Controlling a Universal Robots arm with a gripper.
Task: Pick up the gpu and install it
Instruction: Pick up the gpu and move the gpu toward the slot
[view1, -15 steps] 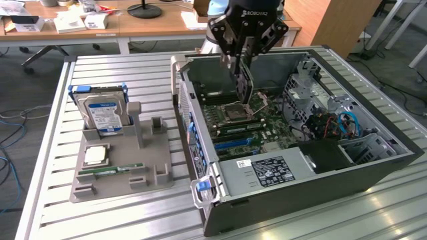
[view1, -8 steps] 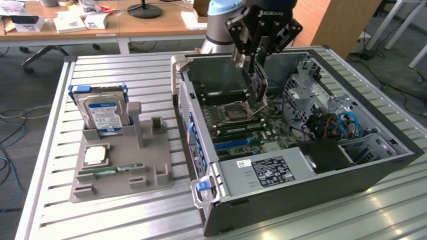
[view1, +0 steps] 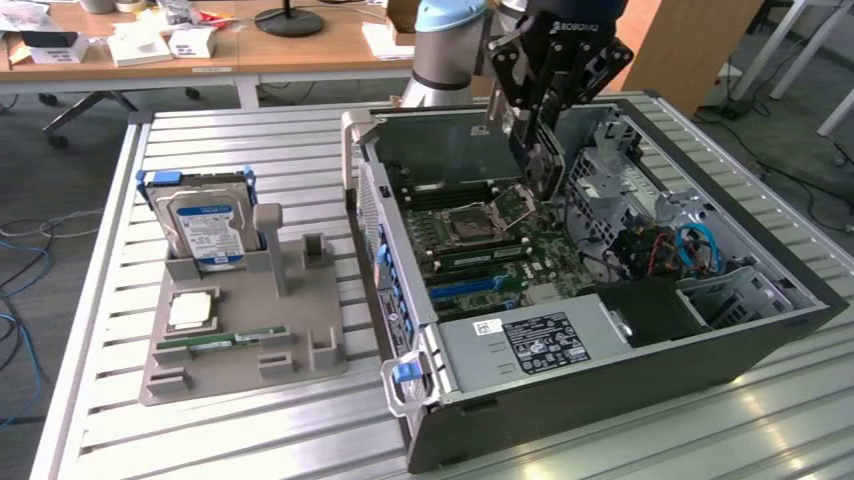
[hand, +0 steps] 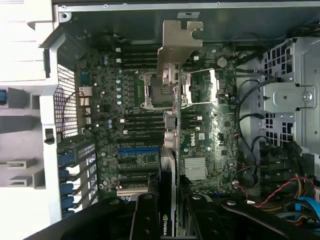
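Right, your black gripper (view1: 534, 125) is over the open dark-grey metal PC case (view1: 747, 340), and its fingers (hand: 144, 220) are clamped on the gpu (view1: 541, 170), a thin, flat, blackish rectangular card. In the exterior view the card hangs upright from the fingers, turned at an angle, w/ its lower end dipping into the case opening near the back wall. You can't tell from there whether it touches anything below.

In the wrist view you're looking straight down the gpu (hand: 173, 145): it reads as a slim vertical strip, w/ its bent silver metal bracket (hand: 177, 45) at the far end and a small green logo by the gripper (hand: 172, 217). Under it lies the dark green motherboard (hand: 130, 125). The strip crosses the square silver CPU socket (hand: 150, 90), and the long blue slot (hand: 137, 150) sits just beside it, not under it.

Outside the case, toward the exterior view's left, a grey plastic holder (view1: 254, 340) sits on the slatted metal table (view1: 267, 430). It carries the silver hard drive w/ blue-white label (view1: 207, 225), standing upright, and a narrow green RAM stick (view1: 220, 343) lying flat near its front. Well apart from the gripper, both.
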